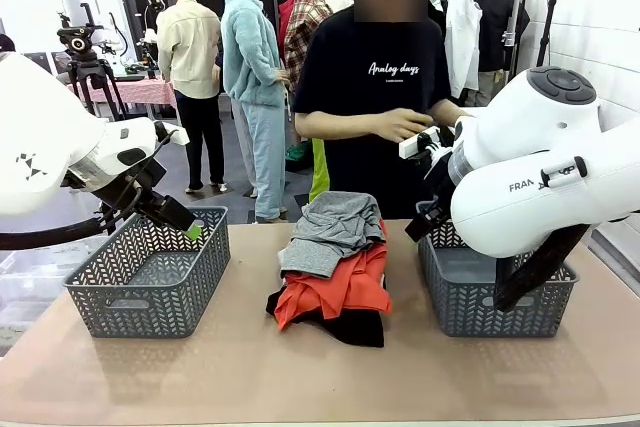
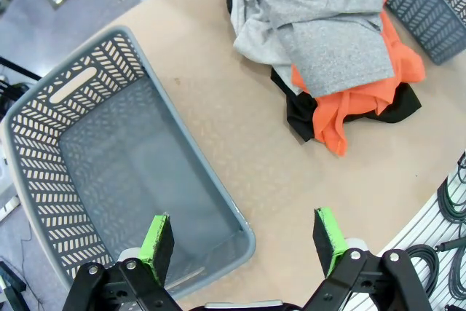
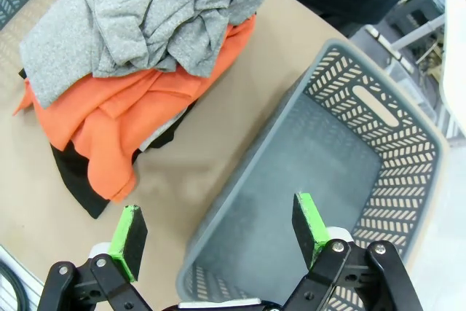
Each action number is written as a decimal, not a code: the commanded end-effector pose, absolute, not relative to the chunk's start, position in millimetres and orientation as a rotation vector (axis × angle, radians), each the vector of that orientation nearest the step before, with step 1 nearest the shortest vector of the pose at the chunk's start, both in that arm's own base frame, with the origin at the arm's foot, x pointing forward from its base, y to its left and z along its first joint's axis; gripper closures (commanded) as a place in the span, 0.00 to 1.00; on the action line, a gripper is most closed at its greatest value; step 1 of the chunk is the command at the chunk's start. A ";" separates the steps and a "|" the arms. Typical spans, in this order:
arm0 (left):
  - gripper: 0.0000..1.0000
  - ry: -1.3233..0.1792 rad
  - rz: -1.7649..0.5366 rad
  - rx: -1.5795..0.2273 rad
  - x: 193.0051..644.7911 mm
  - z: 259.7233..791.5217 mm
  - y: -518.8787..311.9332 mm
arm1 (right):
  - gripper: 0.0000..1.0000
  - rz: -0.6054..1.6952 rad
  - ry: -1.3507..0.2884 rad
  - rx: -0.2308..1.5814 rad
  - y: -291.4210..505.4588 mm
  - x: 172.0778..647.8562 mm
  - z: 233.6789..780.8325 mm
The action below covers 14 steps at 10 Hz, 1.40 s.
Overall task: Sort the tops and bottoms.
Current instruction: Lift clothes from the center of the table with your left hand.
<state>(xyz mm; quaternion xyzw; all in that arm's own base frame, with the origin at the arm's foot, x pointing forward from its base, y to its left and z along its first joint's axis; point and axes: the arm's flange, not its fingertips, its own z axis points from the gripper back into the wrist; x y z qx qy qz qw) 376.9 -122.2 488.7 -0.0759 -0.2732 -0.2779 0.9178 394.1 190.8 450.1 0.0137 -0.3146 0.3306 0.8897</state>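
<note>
Three layers are piled on table (image 1: pixel 250 367) between left basket (image 1: pixel 150 297) and right basket (image 1: pixel 480 312): grey tops (image 1: pixel 335 227), orange-red shirt (image 1: pixel 345 287), black bottoms (image 1: pixel 350 327) lowest. Left gripper (image 2: pixel 242 238) is held over left basket's rim, jaws spread wide, empty; right gripper (image 3: pixel 220 234) likewise over right basket.

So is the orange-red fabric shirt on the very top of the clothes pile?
No, crumpled grey fabric tops lie over the orange-red fabric shirt, which peeks out beneath them.
</note>
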 end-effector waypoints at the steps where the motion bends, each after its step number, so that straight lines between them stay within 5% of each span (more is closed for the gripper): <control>1: 0.00 -0.562 -0.570 -0.156 377.7 487.8 -122.1 | 0.00 0.684 -0.659 0.029 190.5 395.3 449.3; 14: 0.00 -0.562 -0.570 -0.156 377.7 487.8 -122.1 | 0.00 0.684 -0.659 0.029 190.5 395.3 449.3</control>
